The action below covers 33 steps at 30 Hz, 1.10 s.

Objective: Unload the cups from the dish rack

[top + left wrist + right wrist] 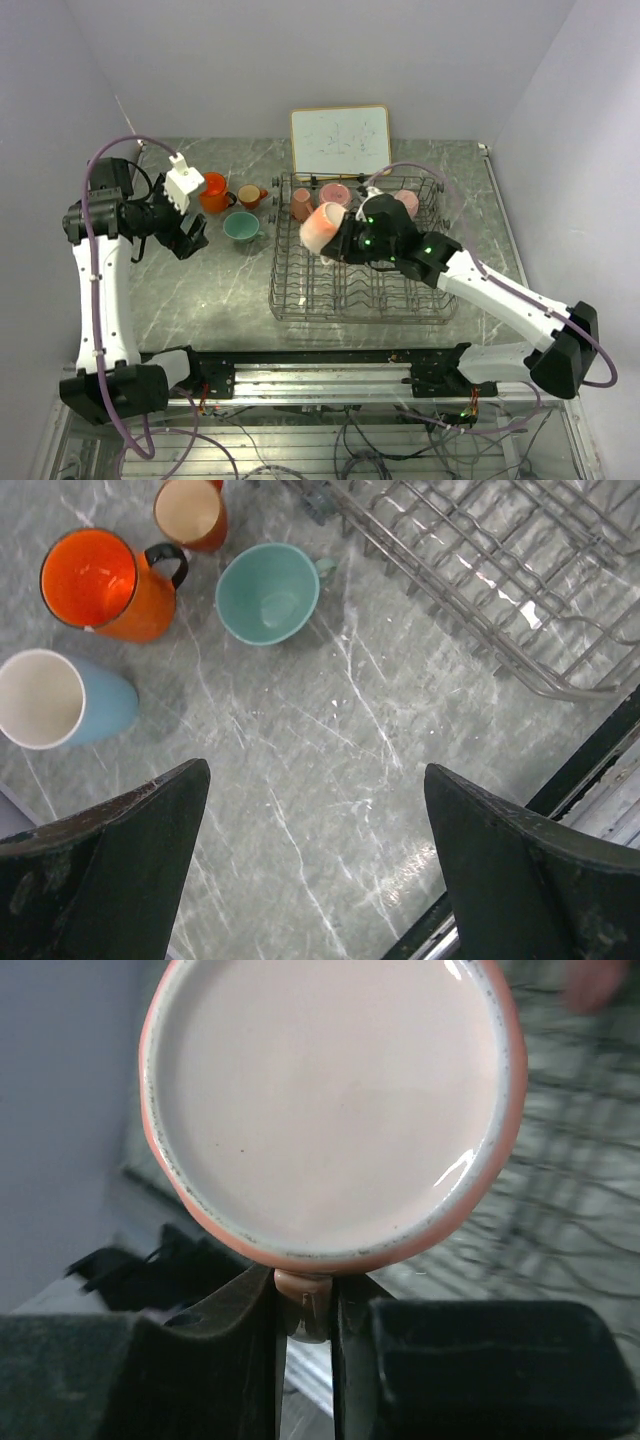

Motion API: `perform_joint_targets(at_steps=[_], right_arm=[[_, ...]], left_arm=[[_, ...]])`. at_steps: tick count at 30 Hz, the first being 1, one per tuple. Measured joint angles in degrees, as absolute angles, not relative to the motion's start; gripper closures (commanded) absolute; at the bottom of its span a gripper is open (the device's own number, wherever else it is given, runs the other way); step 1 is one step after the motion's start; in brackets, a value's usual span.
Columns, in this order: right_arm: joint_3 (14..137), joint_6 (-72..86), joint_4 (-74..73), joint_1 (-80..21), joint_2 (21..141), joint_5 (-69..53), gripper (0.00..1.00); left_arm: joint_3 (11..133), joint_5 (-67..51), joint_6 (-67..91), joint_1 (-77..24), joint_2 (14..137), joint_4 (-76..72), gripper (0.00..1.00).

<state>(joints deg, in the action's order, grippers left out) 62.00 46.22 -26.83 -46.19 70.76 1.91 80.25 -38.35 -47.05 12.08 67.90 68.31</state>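
pink cup (330,1110): smooth, glossy glaze
dish rack (450,605): metal wire
bench (250,730): polished veined stone
left end effector (315,772): matt black plastic

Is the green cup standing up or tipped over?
Standing up. The green cup sits on the table with its open mouth facing up, and it looks empty inside.

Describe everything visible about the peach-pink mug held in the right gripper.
The glossy peach-pink ceramic mug is round, with a salmon outer wall and a paler, finely speckled rim. The round face turned to the wrist camera is smooth cream-pink, with nothing on it. I cannot tell whether that face is the mouth or the base. The mug is tipped on its side. The right gripper is shut on its small handle, and nothing else touches it. From above it hangs over the left part of the dark grey wire dish rack.
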Motion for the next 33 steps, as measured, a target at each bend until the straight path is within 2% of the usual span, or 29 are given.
perform_joint_targets(at_steps=[9,16,25,33], right_arm=[[62.4,56.3,-9.2,-48.4,78.1,-18.3,1.00],[60.4,70.5,10.9,-48.6,82.8,-29.3,1.00],[57.6,86.0,32.7,-50.0,87.0,-35.2,1.00],[57.2,92.5,42.2,-53.2,88.3,-36.1,1.00]], left_arm=[[72.1,-45.3,-56.6,12.1,59.1,64.7,0.01],[63.9,-52.9,-55.3,11.9,49.5,54.0,0.00],[59.2,-57.1,-46.5,11.5,44.3,36.9,0.06],[60.4,-61.0,-37.2,11.4,44.8,30.0,0.14]])
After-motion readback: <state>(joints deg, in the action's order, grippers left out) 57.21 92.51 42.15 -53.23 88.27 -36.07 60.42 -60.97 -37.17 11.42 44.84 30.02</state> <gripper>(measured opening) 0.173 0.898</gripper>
